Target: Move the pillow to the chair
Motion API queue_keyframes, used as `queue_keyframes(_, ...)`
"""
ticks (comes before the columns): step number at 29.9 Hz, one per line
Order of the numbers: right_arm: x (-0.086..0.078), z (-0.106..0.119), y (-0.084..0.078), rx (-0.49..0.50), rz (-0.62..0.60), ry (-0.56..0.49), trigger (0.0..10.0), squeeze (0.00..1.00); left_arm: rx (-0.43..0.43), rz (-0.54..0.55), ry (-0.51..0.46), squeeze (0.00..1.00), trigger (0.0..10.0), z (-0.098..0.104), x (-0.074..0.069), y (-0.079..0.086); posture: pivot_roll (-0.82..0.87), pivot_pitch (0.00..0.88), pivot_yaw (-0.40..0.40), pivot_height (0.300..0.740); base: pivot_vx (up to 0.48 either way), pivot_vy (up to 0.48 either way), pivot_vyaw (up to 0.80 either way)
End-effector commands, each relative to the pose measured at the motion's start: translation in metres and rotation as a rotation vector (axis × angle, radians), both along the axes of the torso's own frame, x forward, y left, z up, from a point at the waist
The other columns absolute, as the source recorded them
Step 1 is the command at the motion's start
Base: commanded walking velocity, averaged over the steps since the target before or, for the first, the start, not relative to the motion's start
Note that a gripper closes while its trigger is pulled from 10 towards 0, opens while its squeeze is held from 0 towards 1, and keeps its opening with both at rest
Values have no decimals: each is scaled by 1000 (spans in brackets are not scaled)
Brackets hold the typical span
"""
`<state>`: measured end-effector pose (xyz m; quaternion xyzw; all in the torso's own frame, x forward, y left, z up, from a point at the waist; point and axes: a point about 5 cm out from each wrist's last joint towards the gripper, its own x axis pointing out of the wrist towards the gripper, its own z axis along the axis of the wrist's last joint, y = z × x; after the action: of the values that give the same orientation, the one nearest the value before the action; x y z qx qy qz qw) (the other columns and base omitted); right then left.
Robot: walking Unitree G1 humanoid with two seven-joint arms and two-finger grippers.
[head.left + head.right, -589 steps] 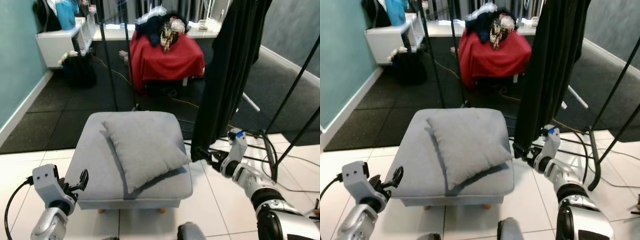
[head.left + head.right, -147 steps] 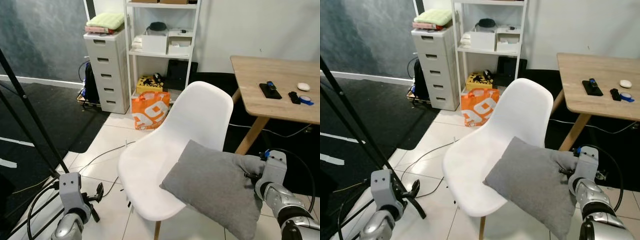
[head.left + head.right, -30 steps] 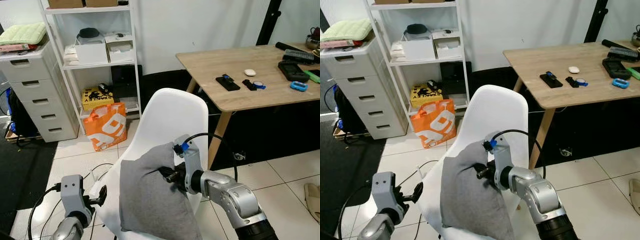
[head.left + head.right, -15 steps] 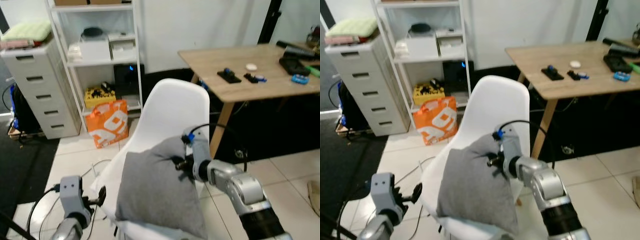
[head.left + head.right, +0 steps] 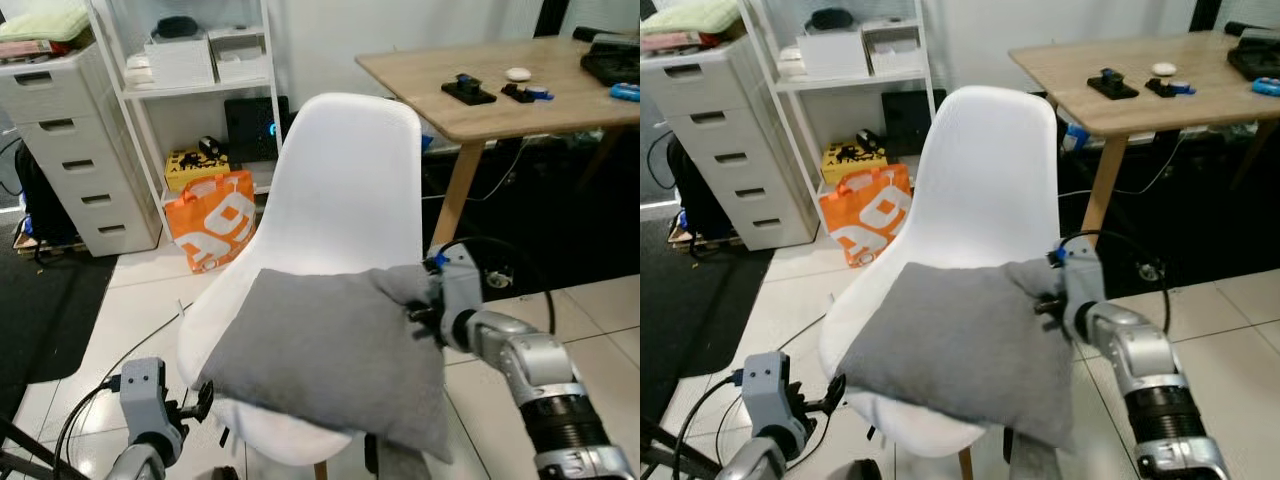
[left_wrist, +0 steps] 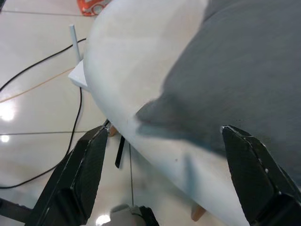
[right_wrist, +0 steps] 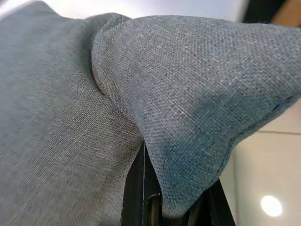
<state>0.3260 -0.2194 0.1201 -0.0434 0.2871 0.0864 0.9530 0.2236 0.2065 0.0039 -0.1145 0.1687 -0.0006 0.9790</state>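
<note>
A grey pillow (image 5: 320, 355) lies almost flat across the seat of a white shell chair (image 5: 345, 190), its front edge hanging over the seat's rim. My right gripper (image 5: 418, 316) is at the chair's right side, shut on the pillow's right corner. In the right wrist view the bunched corner (image 7: 188, 94) is pinched above the black fingers (image 7: 136, 188). My left gripper (image 5: 205, 396) hangs low at the chair's front left, open. In the left wrist view its two fingers (image 6: 89, 174) stand wide apart below the seat edge (image 6: 141, 70) and the pillow (image 6: 244, 70).
A wooden table (image 5: 520, 85) with small gadgets stands to the right. Behind the chair are a white shelf rack (image 5: 190, 60), a drawer unit (image 5: 70, 130) and an orange bag (image 5: 215, 230). Cables (image 5: 110, 365) run over the tiled floor at left, beside a dark mat (image 5: 40, 320).
The pillow has come down from a steep tilt to lie flat on the seat. My right gripper has swung with it to the chair's right side. The camera has shifted too.
</note>
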Motion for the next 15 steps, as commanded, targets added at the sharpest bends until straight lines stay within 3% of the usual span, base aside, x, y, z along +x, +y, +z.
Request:
queue_keyframes(1,7,12,-18,-52,-90,-63,10000,0,9,5,4,0,10000,2,-2,6,-198,47,59,540,0,0,0)
queue_keyframes(2,7,12,-18,-52,-90,-63,10000,0,9,5,4,0,10000,2,-2,6,-198,47,59,540,0,0,0)
queue_keyframes(4,9,17,-42,-99,-215,-106,10000,0,12,1,8,0,10000,1,-4,7,-190,57,67,540,0,0,0)
queue_keyframes(5,9,17,-42,-99,-215,-106,10000,0,12,1,8,0,10000,1,-4,7,-190,57,67,540,0,0,0)
queue_keyframes(7,11,22,-58,-132,-304,-144,10000,0,15,-1,11,0,10000,2,-5,7,-183,61,70,540,0,0,0)
queue_keyframes(10,11,24,-63,-143,-329,-154,10000,0,16,-2,12,0,10000,2,-6,7,-183,61,70,540,0,0,0)
queue_keyframes(15,19,39,-73,-145,-384,-278,10000,0,20,-5,17,0,10000,3,-8,9,-173,67,77,540,0,0,0)
